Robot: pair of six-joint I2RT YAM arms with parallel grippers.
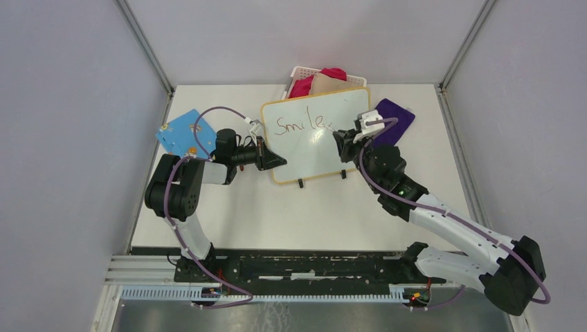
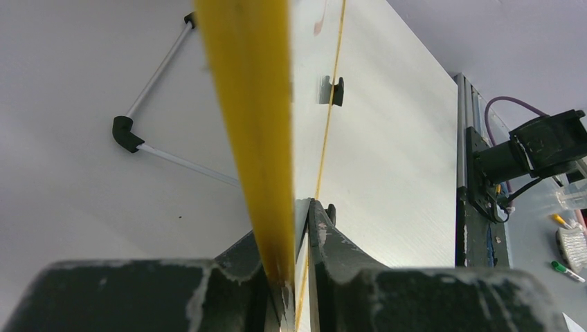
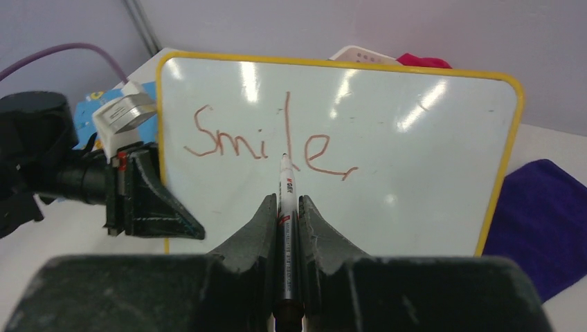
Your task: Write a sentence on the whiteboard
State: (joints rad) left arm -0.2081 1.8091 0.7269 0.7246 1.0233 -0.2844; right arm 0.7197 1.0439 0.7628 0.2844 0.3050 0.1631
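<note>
The whiteboard [image 1: 315, 155] stands tilted at the back of the table, yellow-rimmed, on small black feet. Red handwriting, the sentence [image 1: 299, 125], reads "Smile," on one line; it also shows in the right wrist view as the sentence [image 3: 266, 142] on the whiteboard [image 3: 415, 180]. My left gripper [image 1: 275, 162] is shut on the board's left edge; the left wrist view shows the yellow rim [image 2: 249, 104] clamped in that gripper [image 2: 294, 207]. My right gripper [image 3: 285, 199] is shut on a white marker [image 3: 285, 183], tip in the air in front of the board. From above, the right gripper [image 1: 341, 143] sits at the board's right part.
A blue board lies behind the left arm. A purple cloth [image 1: 392, 119] lies right of the whiteboard. Behind it stands a white basket [image 1: 299, 70] holding red and beige cloths. Metal frame posts rise at the back corners.
</note>
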